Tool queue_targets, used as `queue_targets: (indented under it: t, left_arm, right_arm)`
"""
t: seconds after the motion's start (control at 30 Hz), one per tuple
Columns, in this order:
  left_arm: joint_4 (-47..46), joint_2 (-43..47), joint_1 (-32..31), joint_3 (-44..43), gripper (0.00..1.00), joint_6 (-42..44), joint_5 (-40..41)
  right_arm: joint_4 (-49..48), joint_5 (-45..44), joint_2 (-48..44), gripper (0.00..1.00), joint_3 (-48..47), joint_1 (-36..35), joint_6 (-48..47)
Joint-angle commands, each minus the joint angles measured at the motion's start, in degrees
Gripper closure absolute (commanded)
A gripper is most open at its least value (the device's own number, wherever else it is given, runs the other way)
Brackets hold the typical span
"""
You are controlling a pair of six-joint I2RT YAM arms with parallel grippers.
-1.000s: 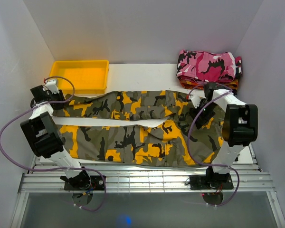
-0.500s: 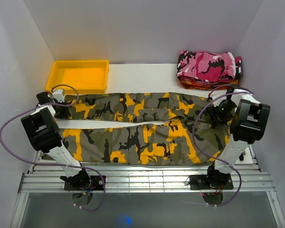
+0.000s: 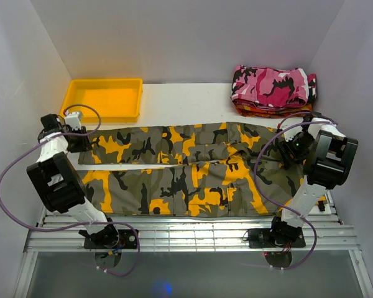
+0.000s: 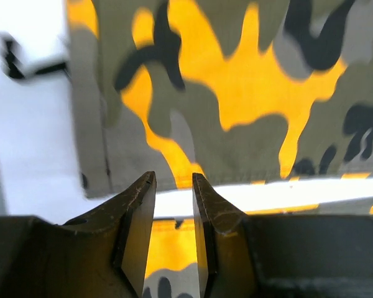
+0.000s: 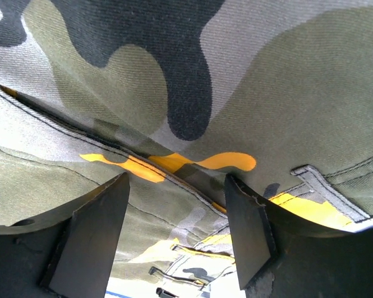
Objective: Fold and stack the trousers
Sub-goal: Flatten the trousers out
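Top external view: olive, black and yellow-orange camouflage cloth trousers point(image 3: 186, 167) lie flat across the white table point(image 3: 193, 99), long axis left-right, waist right, hems left. The right arm hides the waist edge. Left gripper point(image 4: 173, 177) stands narrowly parted and right gripper point(image 5: 177, 177) spread; neither pinches cloth.

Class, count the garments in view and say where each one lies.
3. The trousers lie spread across the middle of the table. A pink garment sits folded at the far right, and an orange-red garment lies under it. That stack may hide more.
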State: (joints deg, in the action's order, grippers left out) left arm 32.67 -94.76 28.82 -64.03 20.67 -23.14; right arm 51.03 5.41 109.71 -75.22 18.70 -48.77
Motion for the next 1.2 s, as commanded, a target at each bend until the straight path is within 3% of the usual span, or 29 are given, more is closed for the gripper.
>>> queue_targets:
  t: [0.0,0.27,0.47,0.73,0.87,1.17]
  left_arm:
    - [-0.3,-1.1,0.3,-7.1,0.58,-2.6,-4.1]
    - [-2.9,-13.2,-0.5,-14.3,0.54,-7.0,-4.0]
    - [-3.7,-21.7,-0.3,-17.9,0.54,-7.6,0.9]
    - [-1.4,-22.9,3.9,-20.5,0.57,-6.3,6.1]
    - [1.4,-20.5,4.2,-21.2,0.54,0.0,0.6]
    - [10.9,-16.4,4.1,-34.5,0.33,10.3,-8.2]
  right_arm:
    - [1.2,2.1,-2.1,0.30,-1.9,0.4,-2.3]
    - [1.9,2.3,0.0,0.28,-4.3,-6.4,-0.5]
    - [2.0,2.2,5.8,0.28,-7.6,-11.0,1.6]
    - [2.1,1.7,6.0,0.29,-5.3,-15.9,2.5]
    - [4.3,1.9,2.2,0.24,-7.6,-15.2,0.1]
    - [20.9,7.3,3.0,0.12,-41.4,-8.2,-6.0]
